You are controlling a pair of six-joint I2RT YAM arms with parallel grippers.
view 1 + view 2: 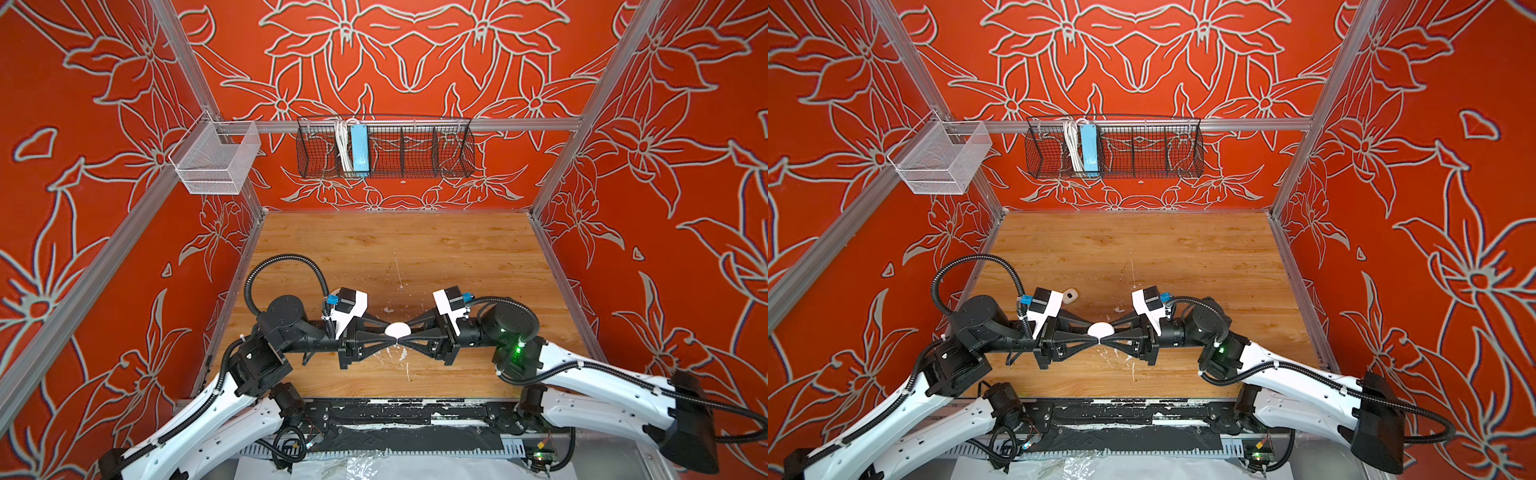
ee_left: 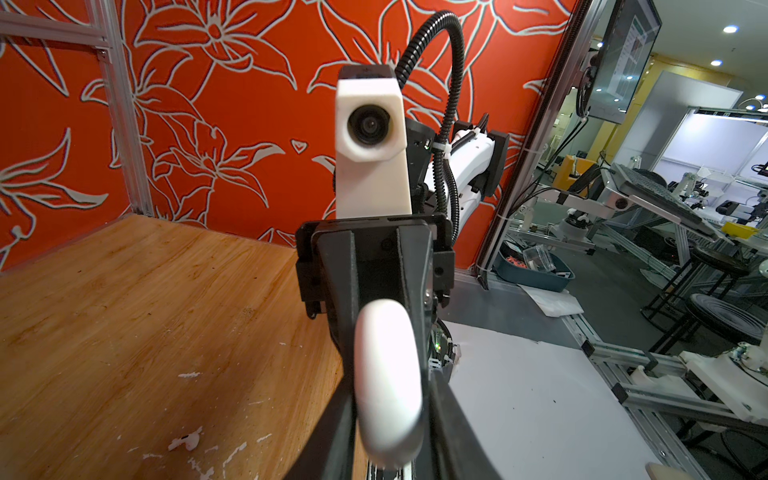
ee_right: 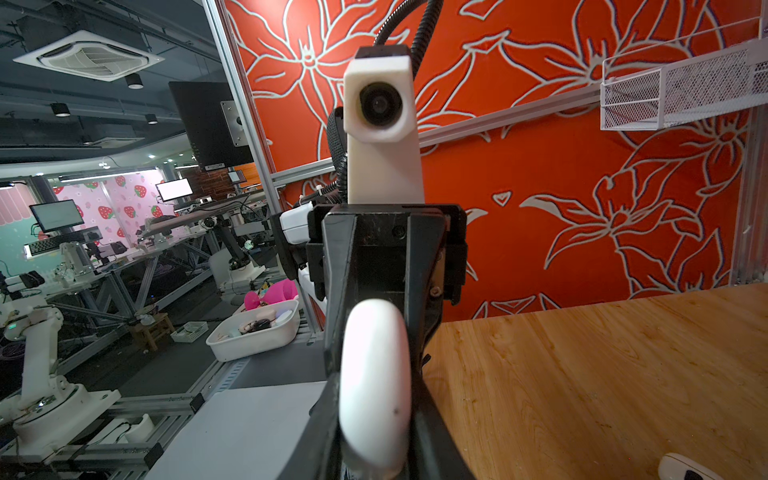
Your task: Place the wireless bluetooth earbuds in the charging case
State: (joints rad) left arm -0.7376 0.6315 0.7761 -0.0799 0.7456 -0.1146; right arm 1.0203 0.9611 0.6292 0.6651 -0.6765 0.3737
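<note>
The main risk was a slip. The charging case (image 1: 397, 330) was smooth, glossy and rounded, and it hung above the worktop (image 1: 415, 257) in the lower middle of both top views, pinched from opposite sides. The left tool (image 1: 1094, 337) and the right tool (image 1: 1106, 337) each had their jaws drawn in narrow on one end of it. An uneven pull or a small twist from either arm could have squeezed the shell out and dropped it onto the wood. The fingertips of the two tools almost met just below the case in the top views, so any further closing in could have knocked them together. The case looked closed. A grip lying across its seam would have kept the lid from lifting, though the seam could not be made out.

No earbuds could be picked out in any view. The white flecks (image 2: 185, 441) on the worktop looked like paint. A second small case (image 1: 1070, 296) lay on the wood at middle left, close by the left wrist camera.

Both arms reached inward from the lower corners, with forearms bent and wrists level, so the two tools faced each other in one line.
</note>
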